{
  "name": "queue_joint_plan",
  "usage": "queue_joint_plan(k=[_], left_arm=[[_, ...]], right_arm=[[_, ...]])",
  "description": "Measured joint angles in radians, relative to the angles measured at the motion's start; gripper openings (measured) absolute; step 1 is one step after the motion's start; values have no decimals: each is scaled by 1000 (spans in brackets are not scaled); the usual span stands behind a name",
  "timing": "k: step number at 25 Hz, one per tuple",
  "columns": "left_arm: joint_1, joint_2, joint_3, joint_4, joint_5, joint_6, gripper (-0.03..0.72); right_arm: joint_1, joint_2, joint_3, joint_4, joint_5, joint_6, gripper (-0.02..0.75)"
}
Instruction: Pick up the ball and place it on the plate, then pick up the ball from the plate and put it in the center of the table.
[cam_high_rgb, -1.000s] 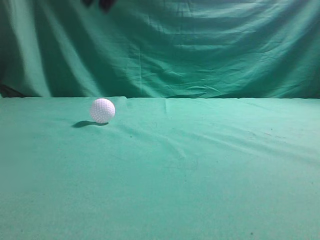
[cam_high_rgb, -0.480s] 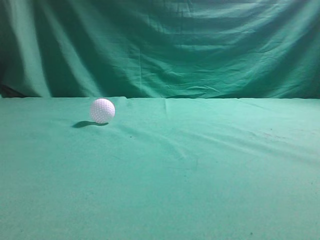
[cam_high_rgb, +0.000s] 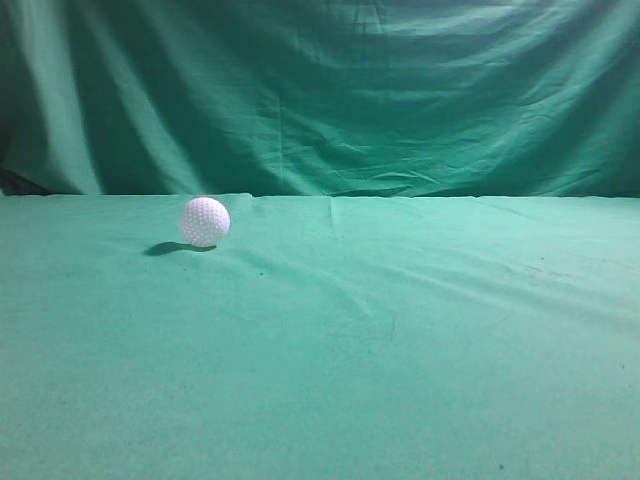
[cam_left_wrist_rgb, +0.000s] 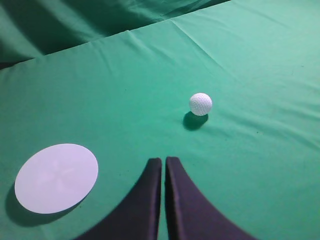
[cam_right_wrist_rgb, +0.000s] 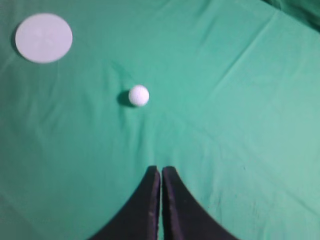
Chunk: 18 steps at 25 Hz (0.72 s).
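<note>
The white dimpled ball (cam_high_rgb: 205, 221) rests on the green cloth table (cam_high_rgb: 400, 340), left of the middle in the exterior view. It also shows in the left wrist view (cam_left_wrist_rgb: 200, 104) and the right wrist view (cam_right_wrist_rgb: 138, 95). The flat white round plate (cam_left_wrist_rgb: 56, 177) lies on the cloth, left of the ball; it also shows in the right wrist view (cam_right_wrist_rgb: 43, 37). My left gripper (cam_left_wrist_rgb: 164, 161) is shut and empty, held above the cloth short of the ball. My right gripper (cam_right_wrist_rgb: 161, 170) is shut and empty, above the cloth, well back from the ball. Neither gripper shows in the exterior view.
A draped, folded green cloth backdrop (cam_high_rgb: 350, 90) hangs behind the table's far edge. The plate is out of the exterior view. The cloth has soft wrinkles to the right of the ball.
A dark shape at the top edge of the exterior view, above the ball, has gone out of view. The ball has not moved.
</note>
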Motion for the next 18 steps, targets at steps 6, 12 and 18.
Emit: queue_joint_plan(k=[6,12,18], left_arm=[[-1,0,0,0,0,0,0],[-1,0,0,0,0,0,0],[-1,0,0,0,0,0,0]], right_arm=[[0,-232,281,0,-119,19,0],[0,-461,565,14,-312,38,0],[0,-668,835,60,-550,39,0]])
